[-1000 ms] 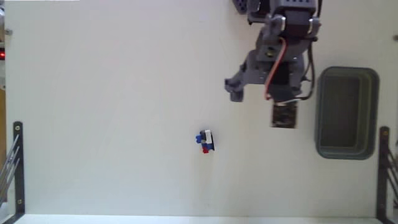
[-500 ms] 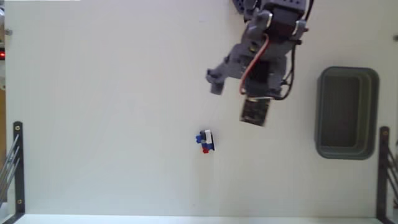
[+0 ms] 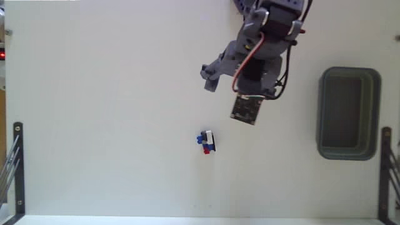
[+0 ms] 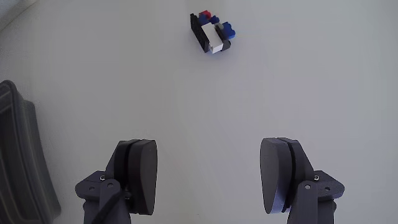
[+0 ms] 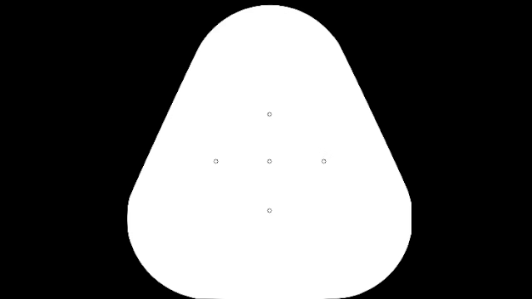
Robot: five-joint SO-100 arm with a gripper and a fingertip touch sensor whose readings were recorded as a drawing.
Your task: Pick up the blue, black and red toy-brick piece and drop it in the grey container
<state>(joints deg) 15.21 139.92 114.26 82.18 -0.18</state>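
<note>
The toy-brick piece [image 3: 207, 142] is a tiny blue, red, white and black cluster lying on the white table near the middle of the fixed view. It also appears at the top of the wrist view as the toy-brick piece [image 4: 212, 32]. My gripper [image 3: 225, 100] hangs above and to the right of it in the fixed view, apart from it. The wrist view has the gripper [image 4: 211, 180] open, with nothing between its fingers [image 4: 138, 174]. The grey container [image 3: 324, 112] stands at the right, and its rim [image 4: 22, 155] enters the wrist view at the left edge.
Black metal brackets stand at the lower left [image 3: 17, 162] and lower right [image 3: 386, 169] edges of the table. The arm's base reaches in from the top of the fixed view. White tabletop [image 3: 112, 94] surrounds the brick piece.
The arm has swung left across the fixed view, away from the grey container and toward the brick piece. The brick piece and container have stayed put.
</note>
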